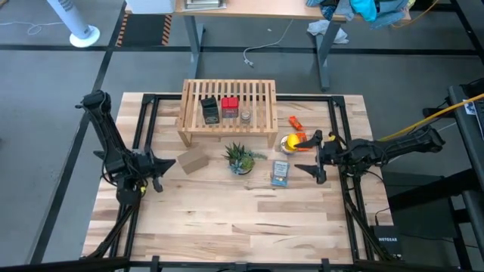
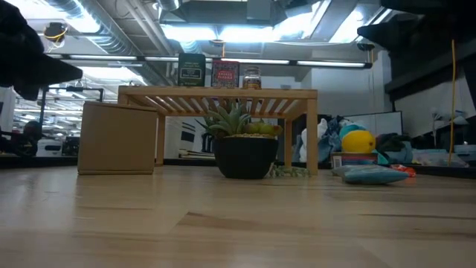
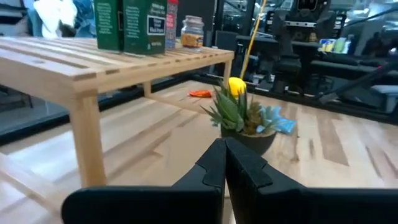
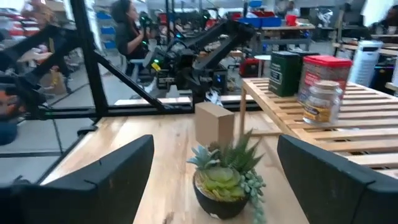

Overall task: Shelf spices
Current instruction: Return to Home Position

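Observation:
Three spices stand upright on their bases in a row on the slatted top of the light-wood shelf (image 1: 227, 109): a dark tin (image 1: 210, 110), a red tin (image 1: 230, 106) and a small round jar (image 1: 246, 116). They also show in the low view as the dark tin (image 2: 191, 72), the red tin (image 2: 225, 74) and the jar (image 2: 251, 77). My left gripper (image 1: 157, 162) is shut and empty, left of the shelf near a brown box. My right gripper (image 1: 314, 155) is open and empty, right of the shelf. In the right wrist view the jar (image 4: 321, 101) is nearest.
A potted succulent (image 1: 240, 158) stands in front of the shelf, with a brown cardboard box (image 1: 192, 160) to its left. A flat blue packet (image 1: 280, 173), a yellow item (image 1: 290, 143) and an orange item (image 1: 295, 122) lie near my right gripper. Bare wood stretches toward the near edge.

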You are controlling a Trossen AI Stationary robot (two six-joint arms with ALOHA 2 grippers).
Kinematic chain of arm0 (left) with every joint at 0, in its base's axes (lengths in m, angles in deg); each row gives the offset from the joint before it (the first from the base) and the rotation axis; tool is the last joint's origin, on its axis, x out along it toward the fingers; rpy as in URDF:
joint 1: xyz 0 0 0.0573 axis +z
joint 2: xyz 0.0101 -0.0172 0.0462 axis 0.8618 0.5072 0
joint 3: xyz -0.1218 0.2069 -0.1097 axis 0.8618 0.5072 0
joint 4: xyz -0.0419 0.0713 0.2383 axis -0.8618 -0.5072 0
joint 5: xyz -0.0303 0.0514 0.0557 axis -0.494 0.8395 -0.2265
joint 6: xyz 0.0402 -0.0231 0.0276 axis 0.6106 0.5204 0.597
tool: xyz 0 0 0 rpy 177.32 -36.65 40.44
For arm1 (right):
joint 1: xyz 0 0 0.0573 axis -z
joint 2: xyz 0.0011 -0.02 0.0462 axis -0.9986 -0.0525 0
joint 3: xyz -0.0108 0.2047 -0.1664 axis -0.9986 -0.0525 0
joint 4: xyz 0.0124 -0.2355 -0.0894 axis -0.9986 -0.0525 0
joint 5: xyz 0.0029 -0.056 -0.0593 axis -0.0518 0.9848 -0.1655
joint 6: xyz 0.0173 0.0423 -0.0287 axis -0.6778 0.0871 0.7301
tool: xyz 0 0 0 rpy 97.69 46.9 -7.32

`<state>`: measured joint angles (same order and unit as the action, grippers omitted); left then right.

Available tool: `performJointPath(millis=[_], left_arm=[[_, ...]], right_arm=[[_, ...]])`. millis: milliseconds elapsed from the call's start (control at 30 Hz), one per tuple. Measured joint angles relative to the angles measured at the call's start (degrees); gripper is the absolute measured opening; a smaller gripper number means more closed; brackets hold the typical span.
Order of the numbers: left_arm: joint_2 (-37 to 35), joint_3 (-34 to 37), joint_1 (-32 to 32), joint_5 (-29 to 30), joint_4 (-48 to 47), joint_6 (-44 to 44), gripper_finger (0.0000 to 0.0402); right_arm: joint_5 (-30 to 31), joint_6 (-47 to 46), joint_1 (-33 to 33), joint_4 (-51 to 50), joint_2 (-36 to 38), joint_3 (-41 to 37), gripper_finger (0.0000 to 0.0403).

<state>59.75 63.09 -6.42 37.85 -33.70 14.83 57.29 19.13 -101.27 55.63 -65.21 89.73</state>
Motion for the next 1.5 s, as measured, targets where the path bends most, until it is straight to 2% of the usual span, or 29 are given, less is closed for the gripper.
performJointPath(millis=[100, 233, 333, 400, 467, 533, 700, 900, 1000, 1200, 1500], left_arm=[[0.45, 0.06, -0.51, -0.37, 8.66, 4.42, 0.0001], [1.02, 0.05, 0.28, -8.19, 30.1, 23.89, 0.0001], [1.86, 0.03, 2.9, -19.84, 48.72, 44.45, 0.0001], [2.27, -0.01, 5.46, -28.99, 57.0, 56.78, 0.0001], [2.43, -0.06, 8.74, -38.58, 60.35, 66.02, 0.0001], [2.43, -0.08, 12.57, -47.21, 59.83, 71.27, 0.0001], [2.86, -0.08, 24.39, -59.04, 59.09, 73.21, 0.0001], [3.08, -0.08, 40.01, -80.3, 58.75, 72.07, 0.0001], [3.08, -0.07, 45.57, -87.11, 58.56, 70.85, 0.0001], [3.08, 0.98, 51.24, -93.31, 57.36, 69.68, 0.0001], [3.06, 7.17, 52.14, -94.14, 64.64, 65.7, 0.0001]], right_arm=[[-2.53, 1.09, 0.01, 2.26, 0.02, -0.28, 0.0349], [-5.58, 3.12, 0.0, 5.05, 0.04, -0.28, 0.0349], [-5.82, 3.46, 0.01, 5.46, 0.04, -0.28, 0.0349], [-6.24, 3.48, 0.02, 4.81, 0.02, -0.28, 0.0349], [-8.2, 3.5, 0.07, 4.14, 0.02, -0.28, 0.0349], [-10.76, 3.51, 0.07, 3.68, 0.02, -0.28, 0.0349], [-15.42, 4.69, 0.05, 3.63, 0.02, -0.26, 0.0349], [-15.72, 4.98, 0.04, 3.81, 0.03, -1.4, 0.0349], [-15.73, 4.84, 0.04, 4.78, 0.02, -3.28, 0.0349], [-15.73, 4.39, 0.04, 8.36, 0.07, -6.87, 0.0349], [-15.73, 1.45, 0.04, 11.24, 0.02, -10.51, 0.0349]])
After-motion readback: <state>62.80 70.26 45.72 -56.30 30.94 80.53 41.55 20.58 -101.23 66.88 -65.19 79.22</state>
